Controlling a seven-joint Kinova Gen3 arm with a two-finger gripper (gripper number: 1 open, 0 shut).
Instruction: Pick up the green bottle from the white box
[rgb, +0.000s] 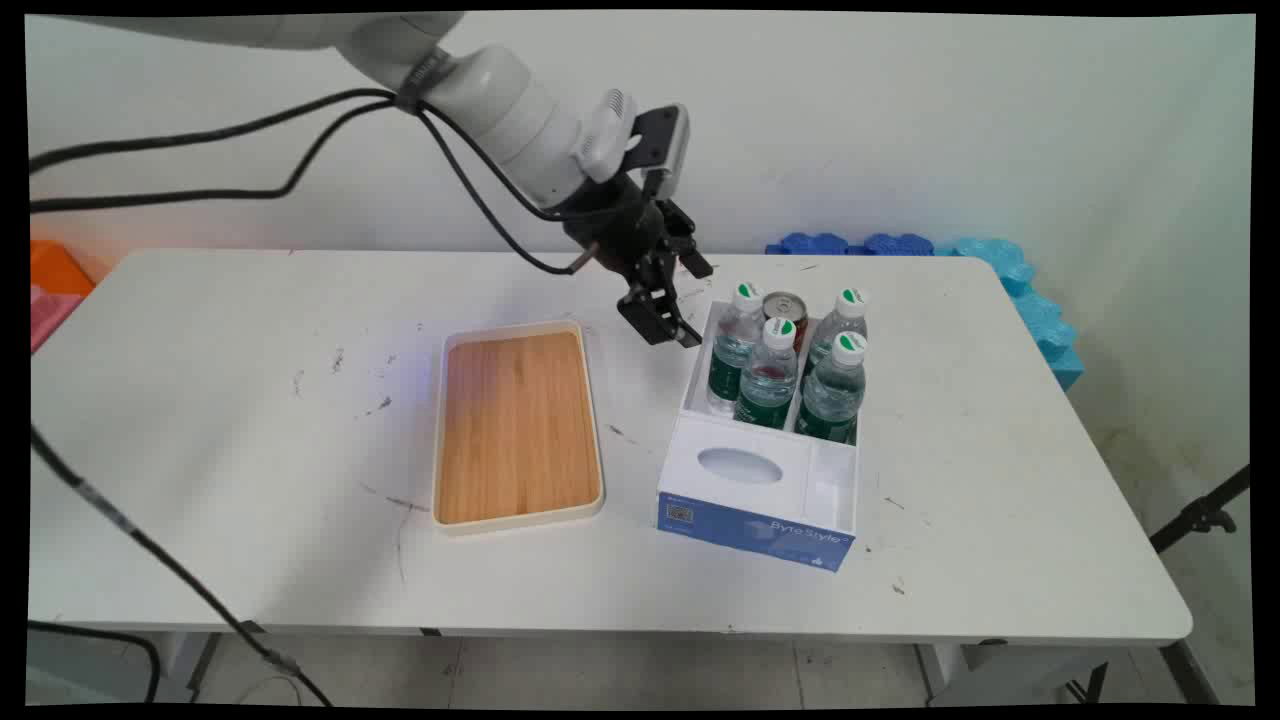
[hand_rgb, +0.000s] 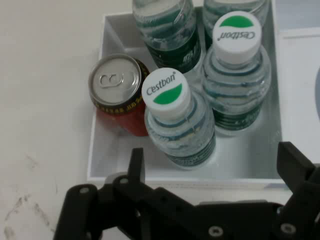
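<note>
While poised wide-jawed just left of the box (rgb: 700, 370), tool (rgb: 668, 326) near upright bottles (rgb: 768, 375), caps skyward.

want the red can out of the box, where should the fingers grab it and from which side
Grip the red can by its upper rim and sides, coming straight down from above. It stands upright in the box corner with its silver top exposed; box walls and a bottle crowd its sides, so lower down looks unreachable.
</note>
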